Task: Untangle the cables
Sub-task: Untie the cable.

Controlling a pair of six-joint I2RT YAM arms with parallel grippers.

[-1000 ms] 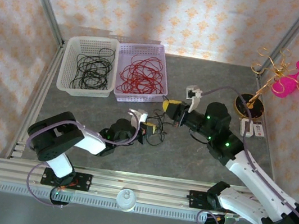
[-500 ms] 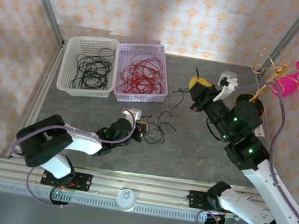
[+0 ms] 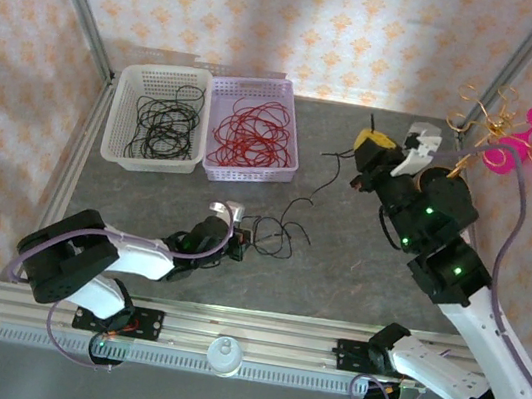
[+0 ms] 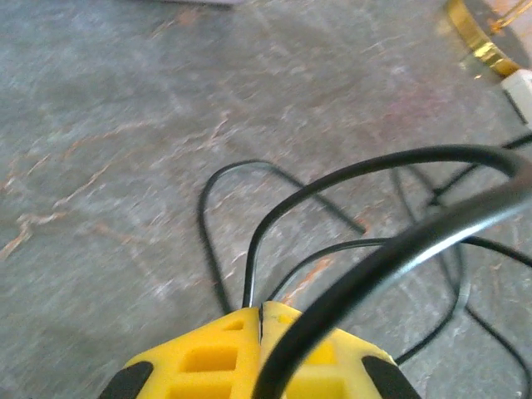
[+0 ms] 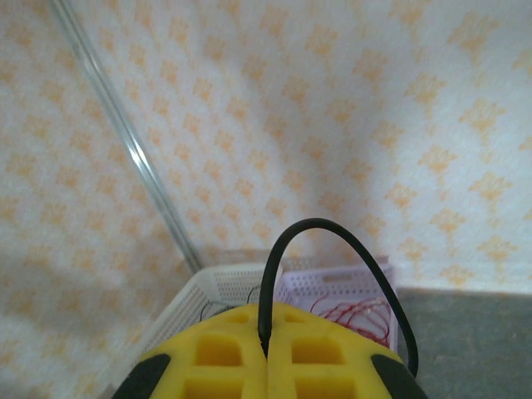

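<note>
Black cable (image 3: 276, 230): a loose knot of loops on the grey table (image 3: 355, 274), at the centre of the overhead frame. A thin rising strand (image 3: 329, 174) climbs from near it toward the upper right. Whether the knot and the strand are one wire cannot be told.
Other cables: spare black ones (image 3: 165, 121) lie in the white basket (image 3: 116, 120) and red ones (image 3: 251, 131) in the lilac basket (image 3: 292, 148). Both baskets sit at the upper left, well apart from the knot.
Left claw (image 3: 243, 234): low at the knot's left edge. In its own camera the yellow pads (image 4: 208, 357) are pressed together on a black strand.
Right claw (image 3: 371, 140): lifted, upper right of centre. Its pads (image 5: 224, 353) pinch a black loop that arches above them.
Step in hand: probably drawing the knot apart, with one end anchored low and the other hauled up and away.
Next move: likely more pull toward the upper right before the left claw lets go, watching whether the loops slip free or cinch tighter.
Edges: the gold stand (image 3: 486, 123) and pink ornament (image 3: 519, 138) stand just beside the right claw on its right, so a swing that way risks a knock. The back wall (image 3: 373, 34) lies beyond.
Open room: bare table at the lower centre and lower right of the knot, and between the knot and the baskets.
</note>
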